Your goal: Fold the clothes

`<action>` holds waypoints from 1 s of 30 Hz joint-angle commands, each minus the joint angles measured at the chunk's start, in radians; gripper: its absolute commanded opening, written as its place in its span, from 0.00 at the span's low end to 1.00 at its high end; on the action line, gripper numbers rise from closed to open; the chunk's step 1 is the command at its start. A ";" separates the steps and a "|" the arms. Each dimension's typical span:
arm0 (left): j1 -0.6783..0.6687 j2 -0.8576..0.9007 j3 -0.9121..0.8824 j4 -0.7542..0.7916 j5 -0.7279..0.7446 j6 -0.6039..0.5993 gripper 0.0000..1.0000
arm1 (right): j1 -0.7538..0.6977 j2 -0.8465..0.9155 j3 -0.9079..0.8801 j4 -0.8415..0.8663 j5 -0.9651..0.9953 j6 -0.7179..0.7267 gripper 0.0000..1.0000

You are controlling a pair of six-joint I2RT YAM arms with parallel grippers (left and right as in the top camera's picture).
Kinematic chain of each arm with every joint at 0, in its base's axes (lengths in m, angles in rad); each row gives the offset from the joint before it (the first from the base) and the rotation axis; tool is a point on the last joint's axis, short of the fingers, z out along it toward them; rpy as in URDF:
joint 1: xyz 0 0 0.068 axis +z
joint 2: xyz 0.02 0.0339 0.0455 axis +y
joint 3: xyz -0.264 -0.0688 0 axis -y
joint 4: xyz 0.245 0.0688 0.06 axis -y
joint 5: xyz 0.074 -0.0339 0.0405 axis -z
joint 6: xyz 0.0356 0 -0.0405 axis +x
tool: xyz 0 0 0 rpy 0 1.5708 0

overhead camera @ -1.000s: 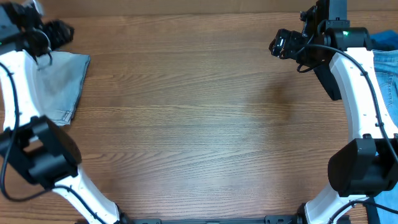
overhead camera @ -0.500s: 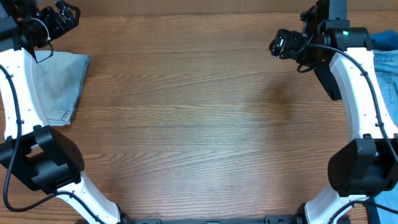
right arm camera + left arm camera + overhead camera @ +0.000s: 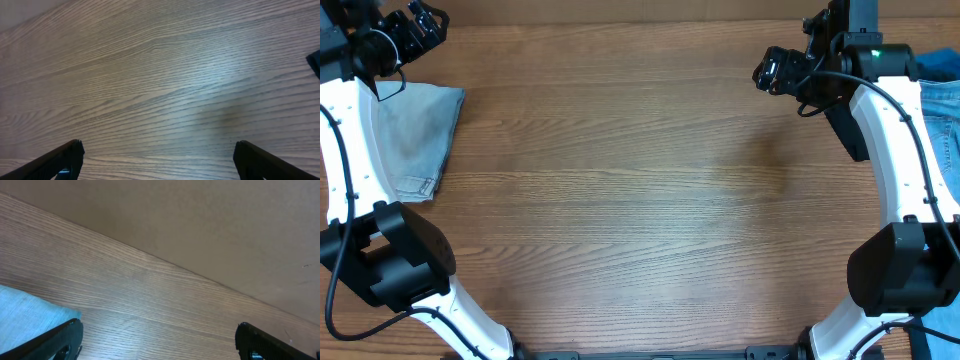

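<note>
Two grippers hang clear of the work. One folded pale denim garment lies flat at the left edge of the table, partly under the left arm. This placement suggests a finished fold parked outside the central folding area. More blue clothes sit at the right edge beside the right arm, probably as the supply awaiting folding. The left gripper hovers just beyond the far corner of the folded garment, jaws spread wide, gripping nothing and touching nothing. The right gripper hovers over bare wood toward the far right, jaws equally wide and empty.
</note>
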 commanded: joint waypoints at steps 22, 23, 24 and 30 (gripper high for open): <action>0.000 0.008 0.000 0.002 0.014 -0.010 1.00 | 0.187 -0.898 -0.154 0.002 0.233 -0.001 1.00; 0.000 0.008 0.000 0.002 0.014 -0.010 1.00 | 0.187 -0.966 -0.205 0.002 0.237 -0.002 1.00; 0.000 0.008 0.000 0.002 0.014 -0.010 1.00 | 0.187 -1.025 -0.252 0.002 0.240 -0.001 1.00; 0.000 0.008 0.000 0.002 0.014 -0.010 1.00 | 0.187 -1.451 -0.665 0.016 0.254 0.000 1.00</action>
